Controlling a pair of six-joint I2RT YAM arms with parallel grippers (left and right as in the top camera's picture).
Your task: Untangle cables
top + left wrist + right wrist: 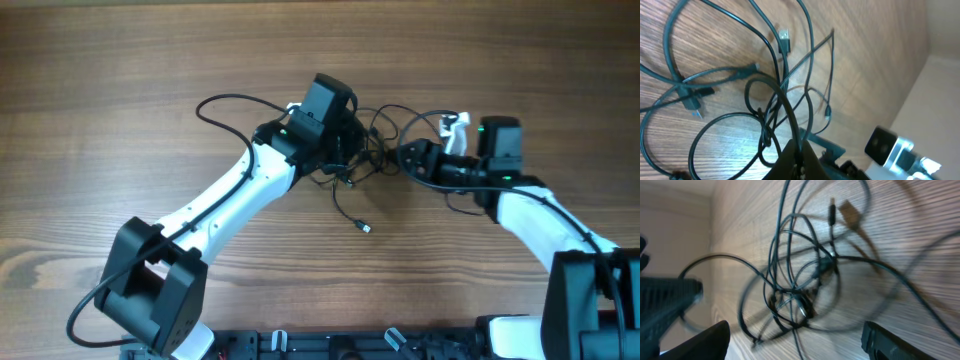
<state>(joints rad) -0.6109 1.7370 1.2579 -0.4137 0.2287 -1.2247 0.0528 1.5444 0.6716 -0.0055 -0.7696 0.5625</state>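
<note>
Lying in a loose knot toward the far middle of the table (120, 60), the cables (372, 150) sit between your two arms, with one strand trailing nearward to a small plug end (365, 228). Your left gripper (799, 157) has its jaws together on one black strand of the tangle. Your right gripper (800, 337), just right of the knot, hangs over it with jaws wide apart; its own view of the strands is blurred.

Robot lab bench, wood-grain table (100, 80)
</note>
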